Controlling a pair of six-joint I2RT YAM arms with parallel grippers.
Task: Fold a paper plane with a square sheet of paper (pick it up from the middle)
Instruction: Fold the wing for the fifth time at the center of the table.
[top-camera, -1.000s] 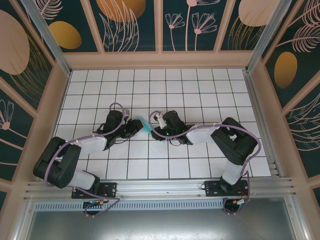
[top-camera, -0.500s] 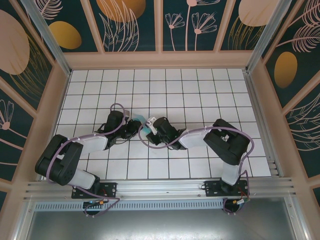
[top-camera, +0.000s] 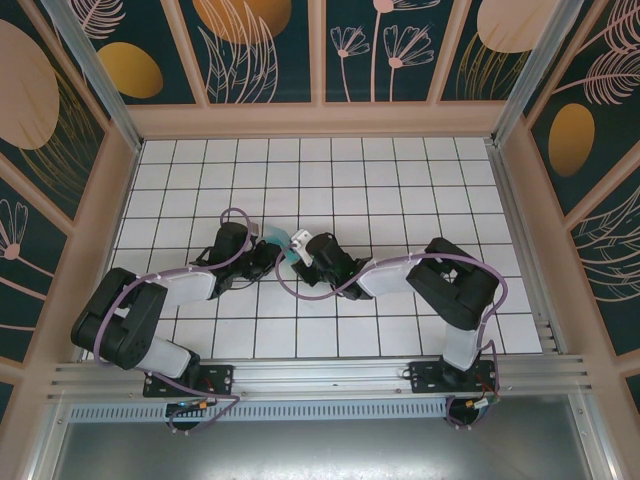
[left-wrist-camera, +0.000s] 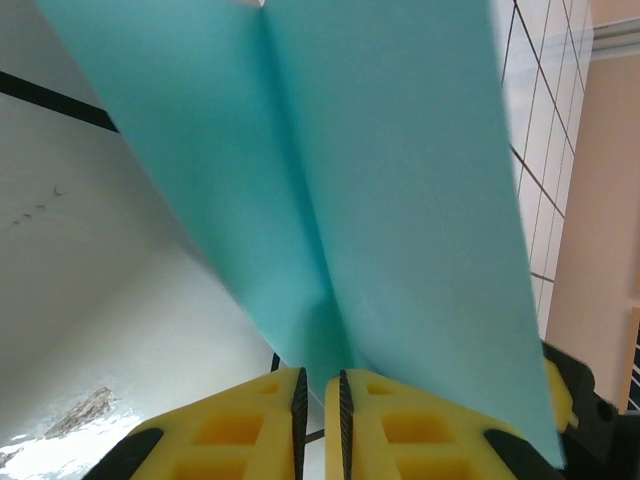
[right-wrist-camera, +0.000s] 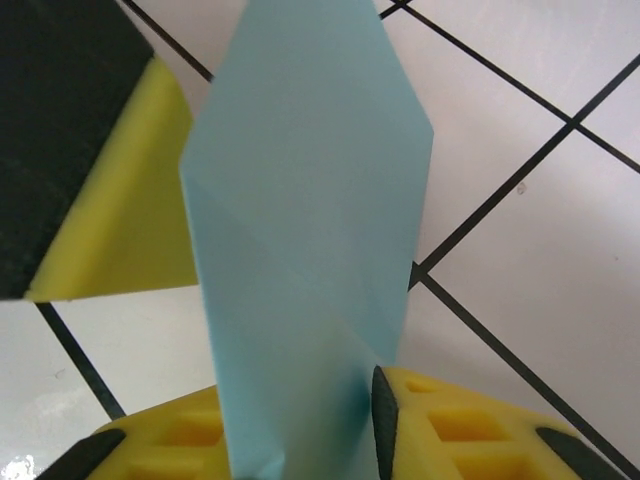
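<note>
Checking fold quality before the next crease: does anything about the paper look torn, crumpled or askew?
Nothing stands out. The paper shows a straight crease and flat, untorn faces where visible, pinched by the left gripper, with the right gripper still part open around it.

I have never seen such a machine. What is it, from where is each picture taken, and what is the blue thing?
These are two robot arms bolted at the near edge of a white tiled table. The wide picture looks down from above: the left arm and the right arm meet over the middle of the table. The two close pictures come from small cameras on the wrists, so each shows its own yellow finger pads at the bottom. The blue thing is a thin light-blue sheet of paper, already creased and folded. The left jaws pinch it at the crease. The right jaws are still part open around another part of it, so they do not hold the paper yet.
</note>
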